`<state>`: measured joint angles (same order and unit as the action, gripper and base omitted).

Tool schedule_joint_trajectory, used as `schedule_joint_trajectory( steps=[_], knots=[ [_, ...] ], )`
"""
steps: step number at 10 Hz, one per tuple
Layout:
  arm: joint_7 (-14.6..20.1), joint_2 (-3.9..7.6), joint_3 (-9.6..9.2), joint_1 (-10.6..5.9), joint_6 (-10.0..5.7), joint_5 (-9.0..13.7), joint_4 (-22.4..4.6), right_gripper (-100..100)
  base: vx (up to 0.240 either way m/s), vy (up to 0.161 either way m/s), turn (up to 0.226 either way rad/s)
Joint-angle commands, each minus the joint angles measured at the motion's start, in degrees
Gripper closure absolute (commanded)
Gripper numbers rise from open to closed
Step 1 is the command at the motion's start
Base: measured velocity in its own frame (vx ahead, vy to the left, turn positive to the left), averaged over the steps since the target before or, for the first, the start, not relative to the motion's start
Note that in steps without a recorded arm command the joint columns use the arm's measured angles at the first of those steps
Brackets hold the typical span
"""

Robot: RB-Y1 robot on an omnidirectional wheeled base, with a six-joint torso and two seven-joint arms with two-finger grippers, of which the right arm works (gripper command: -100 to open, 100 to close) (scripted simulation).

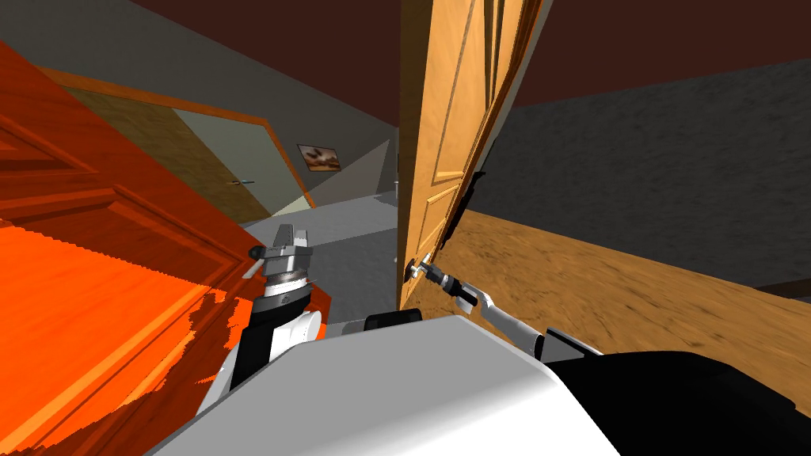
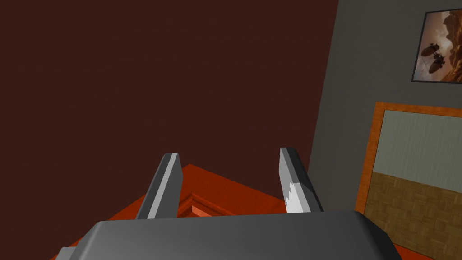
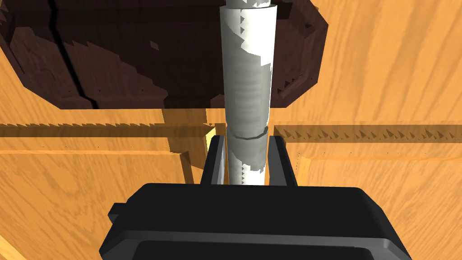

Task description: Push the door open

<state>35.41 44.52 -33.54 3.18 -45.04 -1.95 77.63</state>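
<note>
Head view: you had the light wooden door (image 1: 443, 119) ajar straight ahead, nearly edge-on, with the right gripper (image 1: 425, 266) at the handle (image 1: 412, 271) low on the door's near edge. The left gripper (image 1: 290, 236) hung well left of the door.

Left wrist view: its fingers stood apart, empty.

Right wrist view: the fingers stood just clear of both sides of the pale grey handle, close to the door's face. I judge you should hold firm and push along the door's swing, not across it. No writing was readable.
</note>
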Motion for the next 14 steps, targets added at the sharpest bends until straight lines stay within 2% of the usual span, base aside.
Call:
schedule_joint_trajectory(
  steps=[1,2,4,6,7,8,9,11,12,14],
  knots=[
    [0.0,0.12,0.12,0.07,-0.15,0.1,0.0,100,0.0,0.0,0.0],
    [-1.6,-2.44,1.17,-1.05,1.58,0.0,-1.1,100,0.031,0.054,-0.034],
    [-3.4,-5.24,2.49,-2.27,3.4,0.1,-2.4,100,0.069,0.086,-0.032],
    [-5.7,-8.77,4.17,-3.8,5.69,0.1,-4.0,100,0.073,0.096,-0.015],
    [-5.7,-8.77,4.17,-3.8,5.69,0.1,-4.0,100,0.08,0.074,0.004],
    [-7.0,-10.75,5.11,-4.67,6.98,0.2,-4.9,100,0.07,0.061,-0.004],
    [-7.0,-10.75,5.11,-4.67,6.98,0.2,-4.9,100,0.051,0.044,0.004],
    [-9.7,-14.95,7.13,-6.53,9.76,0.2,-6.9,100,0.075,0.053,-0.035],
    [-9.7,-15.03,7.13,-6.53,9.76,0.2,-6.9,100,0.06,0.056,-0.01],
    [-12.7,-19.35,9.27,-8.49,12.69,0.3,-9.0,100,0.058,0.067,-0.03]
  ],
)
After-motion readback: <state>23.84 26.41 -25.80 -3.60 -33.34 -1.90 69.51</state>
